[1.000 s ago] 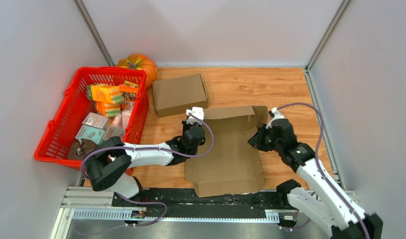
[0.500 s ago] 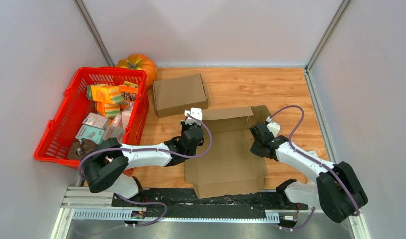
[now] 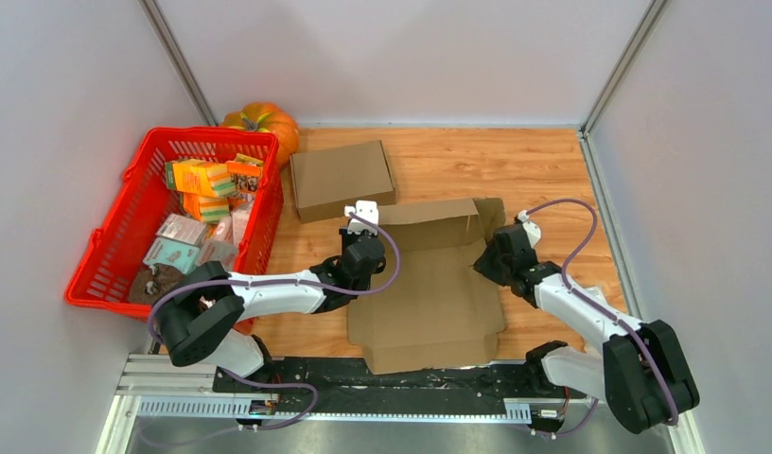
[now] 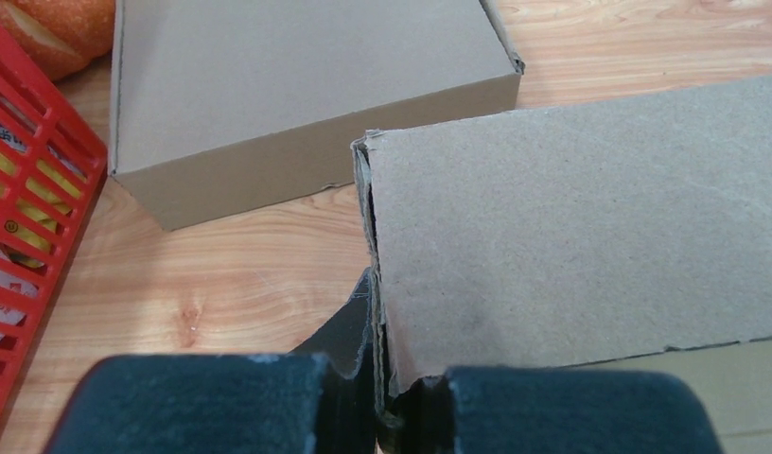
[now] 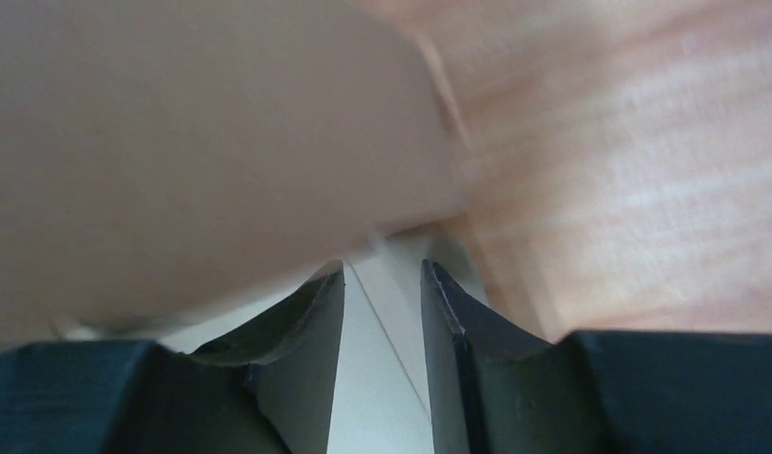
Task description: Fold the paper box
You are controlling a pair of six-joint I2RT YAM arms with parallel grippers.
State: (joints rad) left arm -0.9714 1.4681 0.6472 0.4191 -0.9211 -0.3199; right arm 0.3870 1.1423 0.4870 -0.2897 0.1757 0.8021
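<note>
Unfolded paper box (image 3: 429, 293) lies flat mid-surface (image 3: 552, 170) between both arms. The left gripper (image 4: 387, 397) is clenched on the box's raised left flap edge. The right gripper (image 5: 382, 303), jaws slightly parted, sits at the box's right edge.

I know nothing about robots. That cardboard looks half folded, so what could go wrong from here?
1. The left gripper pinches only a corner of the raised flap, where the edge looks frayed; it might tear or slip out.
2. The right gripper stands open beside the unfolded box's right side, so the sheet may slide or twist on the table.
3. The closed cardboard box lies close behind the flap and could get bumped.
</note>
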